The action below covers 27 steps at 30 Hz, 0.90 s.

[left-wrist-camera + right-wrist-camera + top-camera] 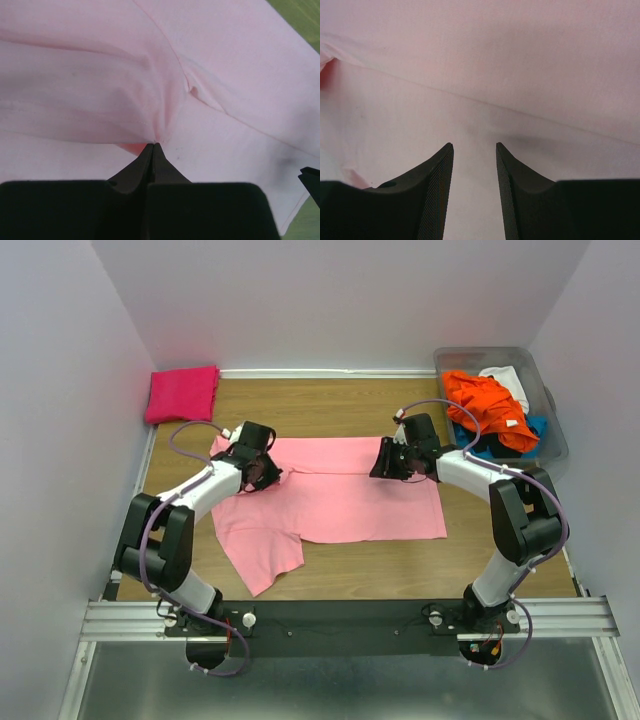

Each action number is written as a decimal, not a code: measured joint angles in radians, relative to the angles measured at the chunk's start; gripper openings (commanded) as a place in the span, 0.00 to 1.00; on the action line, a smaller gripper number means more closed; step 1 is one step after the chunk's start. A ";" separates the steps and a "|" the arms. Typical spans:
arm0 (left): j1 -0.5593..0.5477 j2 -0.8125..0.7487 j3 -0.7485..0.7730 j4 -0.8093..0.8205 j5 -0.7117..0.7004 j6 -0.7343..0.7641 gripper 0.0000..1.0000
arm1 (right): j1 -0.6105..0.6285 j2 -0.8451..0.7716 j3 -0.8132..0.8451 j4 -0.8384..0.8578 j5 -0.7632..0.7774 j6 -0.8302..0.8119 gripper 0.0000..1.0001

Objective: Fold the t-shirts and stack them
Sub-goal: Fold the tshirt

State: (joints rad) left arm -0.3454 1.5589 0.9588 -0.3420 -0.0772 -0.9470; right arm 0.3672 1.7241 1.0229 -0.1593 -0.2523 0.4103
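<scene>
Evidently mid-fold: the light pink cloth t-shirt (340,495) lies spread on the wooden table (330,400). The left gripper (152,146) is clenched on a gathered ridge of it to carry the fold, and the right gripper (474,146) is parted over the cloth (ready to pinch, I'd guess).

No readable text, labels, brands, numbers or signs

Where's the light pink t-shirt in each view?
Top external: the light pink t-shirt lies spread mid-table, between both arms.
Left wrist: the light pink t-shirt fills nearly the whole frame; the left gripper pinches a fold of it.
Right wrist: the light pink t-shirt fills the frame behind the open right gripper.
Shared landmark: the grippers. From above, the left gripper and right gripper sit near the shirt's far edge.
</scene>
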 measured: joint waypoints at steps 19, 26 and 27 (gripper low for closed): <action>-0.022 -0.189 -0.084 -0.018 -0.036 -0.024 0.83 | 0.000 0.000 -0.007 0.000 -0.050 -0.030 0.47; 0.165 -0.349 -0.240 0.103 -0.091 0.108 0.85 | 0.027 0.009 0.037 0.013 -0.154 -0.011 0.43; 0.193 -0.351 -0.259 0.116 -0.089 0.129 0.85 | 0.035 0.016 0.048 0.023 -0.167 -0.002 0.43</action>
State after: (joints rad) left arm -0.1524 1.2079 0.6994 -0.2260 -0.1658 -0.8177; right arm 0.4026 1.7401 1.0714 -0.1364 -0.4191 0.4084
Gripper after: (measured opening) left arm 0.845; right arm 0.444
